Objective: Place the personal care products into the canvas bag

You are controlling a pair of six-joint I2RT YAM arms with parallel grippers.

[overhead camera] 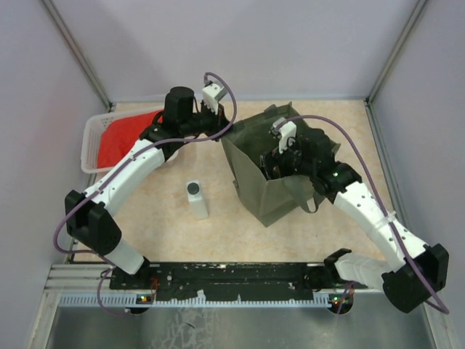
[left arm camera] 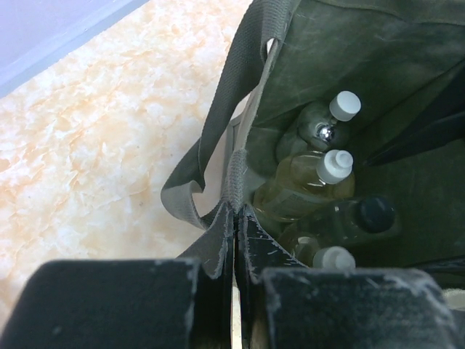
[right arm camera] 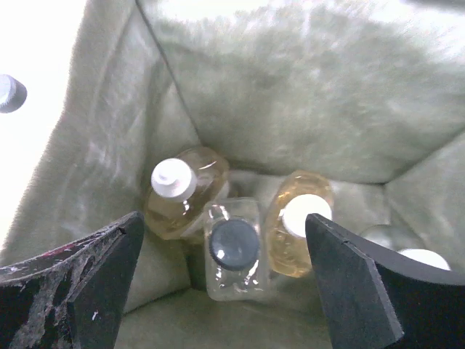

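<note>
On the table (overhead camera: 167, 225), a little right of the middle, the canvas bag (overhead camera: 258, 193) stands upright with its mouth gaping. The left claw (left arm camera: 234, 218) is at the bag's left corner. Its fingers are pressed together on the rim fabric, just where a loop handle (left arm camera: 218, 123) joins it.

The right claw (right arm camera: 225, 222) hangs down inside the bag with its fingers (right arm camera: 80, 283) spread wide, pinching nothing. Straight below the gap between them, on the bag's floor, sits the clear bottle (right arm camera: 234, 247) with the dark cap. Its cap points up at the claw and it is clear of both fingers.

One amber bottle (right arm camera: 182, 196) with a white cap leans close against the clear bottle on one side. The other amber bottle (right arm camera: 294, 233) sits close on the other side, its cap just beside a fingertip. A fourth bottle (right arm camera: 418, 256), also white-capped, lies in the bag's corner, half hidden behind that same finger.

Outside the bag, the white bottle (overhead camera: 197, 200) with the grey cap stands upright on the table to the bag's left, well apart from both claws. At the far left sits a white basket (overhead camera: 91, 149) holding a red cloth (overhead camera: 120, 138).
</note>
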